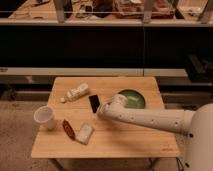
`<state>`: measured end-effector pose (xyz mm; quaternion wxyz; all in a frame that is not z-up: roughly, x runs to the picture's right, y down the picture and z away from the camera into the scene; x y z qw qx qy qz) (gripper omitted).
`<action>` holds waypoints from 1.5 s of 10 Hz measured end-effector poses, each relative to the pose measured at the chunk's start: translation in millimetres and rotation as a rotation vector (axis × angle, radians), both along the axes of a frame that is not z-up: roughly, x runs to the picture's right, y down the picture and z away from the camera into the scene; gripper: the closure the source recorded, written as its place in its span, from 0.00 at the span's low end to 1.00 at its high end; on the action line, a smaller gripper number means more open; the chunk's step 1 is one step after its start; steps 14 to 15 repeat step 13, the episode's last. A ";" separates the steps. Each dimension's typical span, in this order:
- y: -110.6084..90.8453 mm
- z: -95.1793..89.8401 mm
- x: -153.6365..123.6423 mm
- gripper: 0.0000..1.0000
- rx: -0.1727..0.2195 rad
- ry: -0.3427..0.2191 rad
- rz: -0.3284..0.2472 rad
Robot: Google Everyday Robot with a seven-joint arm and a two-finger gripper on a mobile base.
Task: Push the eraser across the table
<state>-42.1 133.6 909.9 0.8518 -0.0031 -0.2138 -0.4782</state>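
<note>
Now | the gripper (101, 109) is held low over the table (145, 137), finger state cannot be told | the eraser (94, 103) is seen touching its left tip | the green bowl (133, 98) lies just right, behind the arm.

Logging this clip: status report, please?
Gripper low over table, against eraser's right edge. Eraser flat, mid-table, left of green bowl. White bottle lies just up-left of eraser.
</note>
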 end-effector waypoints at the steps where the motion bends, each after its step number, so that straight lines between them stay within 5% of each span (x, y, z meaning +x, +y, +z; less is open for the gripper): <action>1: -9.6 9.0 -9.5 1.00 0.005 -0.002 0.017; 6: -78.6 59.9 0.1 1.00 0.033 0.033 0.176; 10: -111.4 40.0 39.3 0.95 0.047 -0.058 0.341; 15: -113.0 33.4 45.9 0.95 0.049 -0.073 0.356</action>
